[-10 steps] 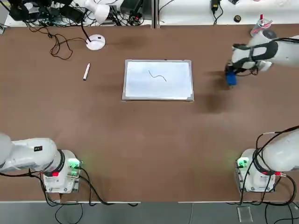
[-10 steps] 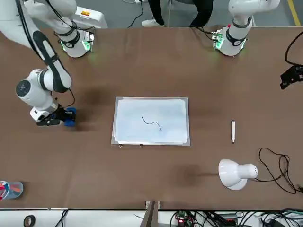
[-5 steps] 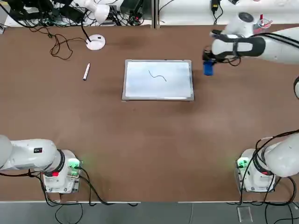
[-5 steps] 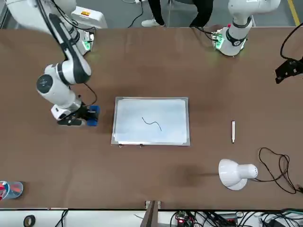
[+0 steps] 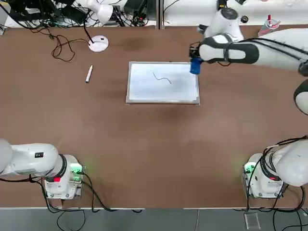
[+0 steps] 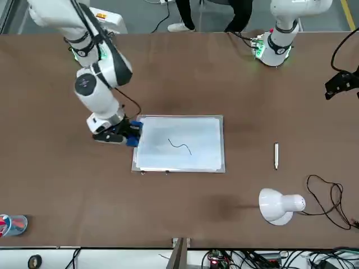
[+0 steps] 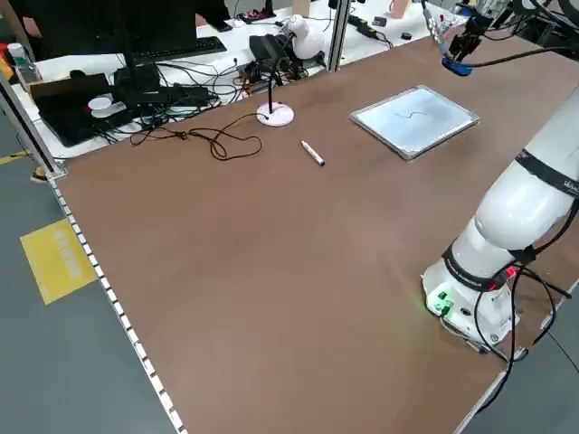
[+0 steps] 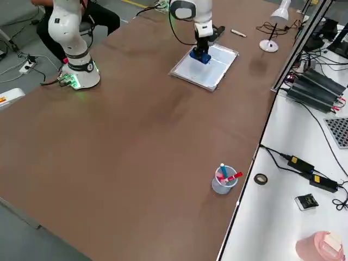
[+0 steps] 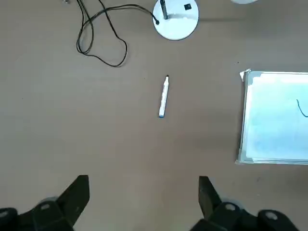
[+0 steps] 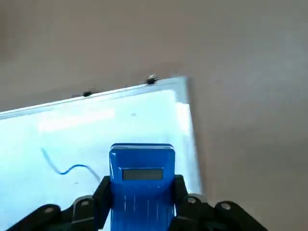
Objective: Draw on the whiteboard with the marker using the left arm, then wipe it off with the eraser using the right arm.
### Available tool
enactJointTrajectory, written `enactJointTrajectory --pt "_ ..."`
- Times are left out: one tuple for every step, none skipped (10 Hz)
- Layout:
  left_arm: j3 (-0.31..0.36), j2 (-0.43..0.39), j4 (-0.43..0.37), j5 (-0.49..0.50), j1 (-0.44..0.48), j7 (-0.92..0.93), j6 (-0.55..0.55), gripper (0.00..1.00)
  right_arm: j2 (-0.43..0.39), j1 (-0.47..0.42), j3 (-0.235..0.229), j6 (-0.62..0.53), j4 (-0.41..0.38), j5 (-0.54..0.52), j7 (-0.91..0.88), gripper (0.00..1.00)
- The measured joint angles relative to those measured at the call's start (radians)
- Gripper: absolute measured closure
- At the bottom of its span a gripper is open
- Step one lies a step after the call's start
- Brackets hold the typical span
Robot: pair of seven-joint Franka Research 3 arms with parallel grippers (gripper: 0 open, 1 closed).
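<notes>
Partly hidden, the right fingers [image 10: 181,192].

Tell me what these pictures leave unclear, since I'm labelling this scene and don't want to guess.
- Wiping face of the eraser: turned away in the right wrist view.
- Any lettering on the marker: too small, left wrist view.

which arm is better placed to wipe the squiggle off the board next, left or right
Right, most likely: its tool grips the eraser above the whiteboard's edge, near the squiggle. The left tool is open and empty.
</notes>
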Motion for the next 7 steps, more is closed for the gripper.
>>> enactJointTrajectory --pt "0.000 0.000 0.000 -0.005 0.000 0.000 0.000 0.00 0.033 0.024 -0.001 0.000 0.026 -0.001 0.025 0.45" --pt "0.000 0.001 -0.001 -0.007 0.000 0.000 0.000 0.00 0.070 0.044 -0.001 0.001 0.055 -0.009 0.050 0.45" --pt "0.000 0.002 -0.001 -0.007 0.000 0.000 0.002 0.00 0.113 0.064 -0.002 0.001 0.087 -0.027 0.081 0.45" --pt "0.000 0.003 -0.001 -0.008 0.000 0.000 0.003 0.00 0.157 0.081 -0.003 0.002 0.119 -0.050 0.119 0.45" --pt "0.000 0.004 -0.001 -0.010 0.000 0.000 0.003 0.00 0.202 0.095 -0.003 0.003 0.151 -0.078 0.160 0.45" --pt "0.001 0.004 -0.001 -0.016 0.000 0.000 0.003 0.00 0.241 0.107 -0.003 0.003 0.178 -0.102 0.192 0.45" --pt "0.001 0.005 -0.001 -0.022 0.001 0.000 0.003 0.00 0.269 0.116 -0.003 0.003 0.195 -0.118 0.212 0.45"
